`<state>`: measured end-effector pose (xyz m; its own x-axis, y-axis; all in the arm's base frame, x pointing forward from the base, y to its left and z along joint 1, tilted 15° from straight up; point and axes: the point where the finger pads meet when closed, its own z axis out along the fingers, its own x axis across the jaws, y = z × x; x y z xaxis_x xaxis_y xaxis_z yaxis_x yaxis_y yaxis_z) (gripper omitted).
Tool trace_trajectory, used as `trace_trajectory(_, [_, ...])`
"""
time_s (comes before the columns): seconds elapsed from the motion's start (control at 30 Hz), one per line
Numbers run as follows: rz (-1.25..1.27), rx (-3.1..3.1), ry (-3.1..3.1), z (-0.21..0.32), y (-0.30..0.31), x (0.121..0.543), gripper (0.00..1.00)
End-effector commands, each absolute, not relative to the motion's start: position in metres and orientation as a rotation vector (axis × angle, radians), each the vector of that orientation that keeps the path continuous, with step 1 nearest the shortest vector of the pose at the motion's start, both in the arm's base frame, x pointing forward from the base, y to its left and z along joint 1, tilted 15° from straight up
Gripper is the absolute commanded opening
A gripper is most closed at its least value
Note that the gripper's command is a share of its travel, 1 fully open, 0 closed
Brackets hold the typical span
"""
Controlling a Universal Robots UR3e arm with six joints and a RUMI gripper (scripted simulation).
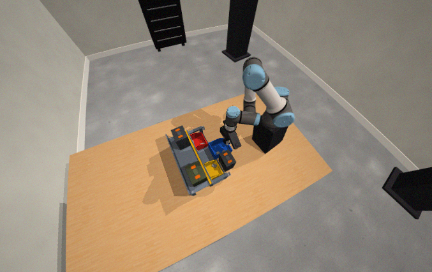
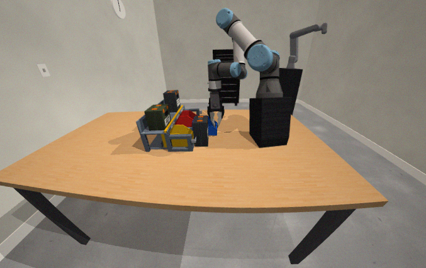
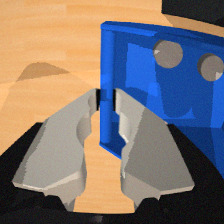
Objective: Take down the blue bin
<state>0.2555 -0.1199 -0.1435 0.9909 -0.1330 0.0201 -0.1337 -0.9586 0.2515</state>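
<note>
My gripper [image 1: 227, 143] [image 2: 214, 126] [image 3: 106, 90] points down and is shut on the blue bin's outer wall, one jaw on each side of it. The blue bin [image 1: 219, 149] [image 2: 213, 129] [image 3: 137, 65] is in front of the shelf [image 1: 185, 156] [image 2: 145, 141], on the arm's side. It looks roughly level, open side up. Two round grey parts [image 3: 168, 54] [image 3: 210, 67] lie in it. The wrist view cuts off its right side. Whether its bottom touches the table [image 1: 116, 216] [image 2: 241, 176] cannot be told.
A dark box [image 1: 227, 160] [image 2: 201, 133] stands close beside the blue bin. A red bin [image 1: 197, 140] [image 2: 185, 119] and a yellow bin [image 1: 212, 170] [image 2: 180, 130] sit in the shelf. Another dark box [image 1: 180, 139] [image 2: 172, 100] and a green box [image 1: 195, 173] [image 2: 156, 119] stand on top.
</note>
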Motion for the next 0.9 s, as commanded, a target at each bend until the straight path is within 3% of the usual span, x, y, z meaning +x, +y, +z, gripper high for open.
trace_trajectory(0.0, [0.022, 2.873, -0.194, -0.1432, -0.1225, 0.2588, 0.00])
trace_trajectory(0.67, [0.022, 2.873, -0.194, -0.1454, -0.1233, 0.2591, 0.00])
trace_trajectory(0.7, [0.014, 2.875, -0.195, -0.1458, -0.1221, 0.2573, 0.26])
trace_trajectory(0.87, [0.014, 2.875, -0.195, -0.1458, -0.1221, 0.2573, 0.26])
